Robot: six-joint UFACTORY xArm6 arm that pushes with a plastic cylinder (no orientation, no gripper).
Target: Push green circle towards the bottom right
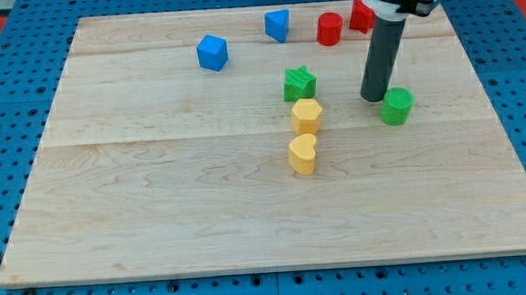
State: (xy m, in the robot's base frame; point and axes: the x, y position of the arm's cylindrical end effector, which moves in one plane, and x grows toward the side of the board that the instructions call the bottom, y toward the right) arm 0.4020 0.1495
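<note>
The green circle [396, 105] is a short green cylinder on the wooden board [157, 209], right of centre. My tip [373, 97] rests on the board just to the circle's upper left, touching or nearly touching its side. The dark rod rises from there toward the view's top.
A green star [299, 83] sits left of my tip, with a yellow hexagon [306, 116] and a yellow heart [303, 153] below it. A blue cube [211, 53], a blue block [277, 25], a red cylinder [330, 28] and a red block [359, 16], partly hidden by the arm, lie near the top edge.
</note>
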